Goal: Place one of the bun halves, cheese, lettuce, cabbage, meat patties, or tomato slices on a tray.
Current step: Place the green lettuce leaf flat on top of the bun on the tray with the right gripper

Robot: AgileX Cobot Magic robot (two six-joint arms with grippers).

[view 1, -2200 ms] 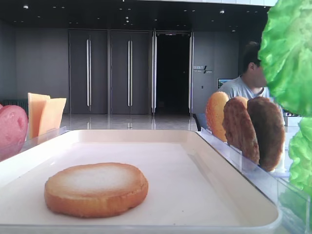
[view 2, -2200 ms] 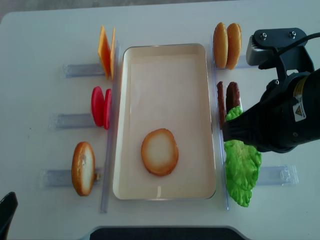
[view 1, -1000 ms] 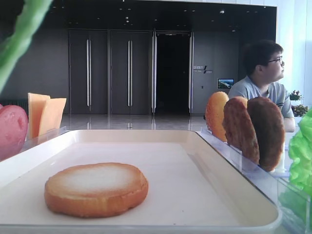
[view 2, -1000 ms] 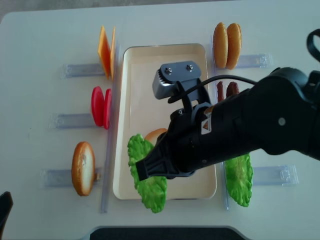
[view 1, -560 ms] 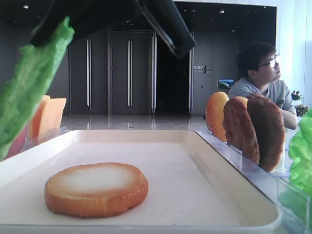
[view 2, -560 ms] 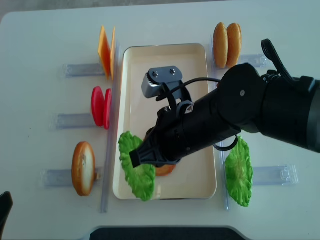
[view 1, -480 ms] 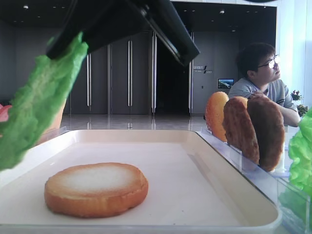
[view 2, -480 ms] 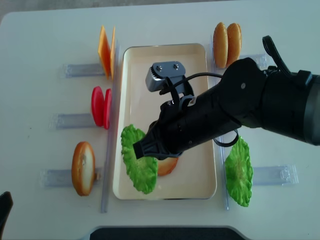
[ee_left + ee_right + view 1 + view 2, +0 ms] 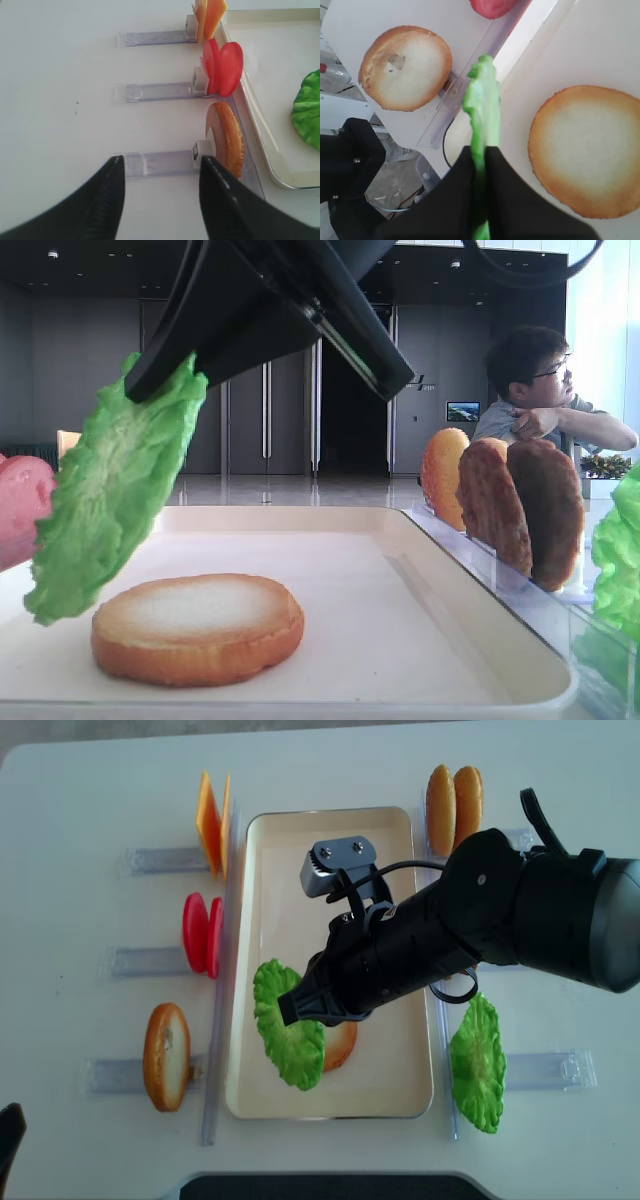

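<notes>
My right gripper (image 9: 291, 1008) is shut on a frilly green lettuce leaf (image 9: 288, 1040) and holds it over the cream tray (image 9: 330, 830). The leaf hangs tilted above the left part of a bun half (image 9: 343, 1044) that lies pale face up on the tray. From the low exterior view the lettuce (image 9: 115, 490) dangles just left of the bun half (image 9: 197, 628). The right wrist view shows the leaf (image 9: 481, 100) edge-on between the shut fingers (image 9: 465, 170). My left gripper (image 9: 160, 167) stands open and empty over the table, left of the tray.
Clear racks flank the tray. On the left stand cheese slices (image 9: 212, 818), tomato slices (image 9: 202, 933) and a bun half (image 9: 166, 1056). On the right are two buns (image 9: 454, 810), meat patties (image 9: 520, 505) and another lettuce leaf (image 9: 476, 1065). A person (image 9: 530, 380) sits behind.
The right gripper has carried the lettuce from the right rack leftwards over the tray, so it now overlaps the bun half. The left gripper has not moved.
</notes>
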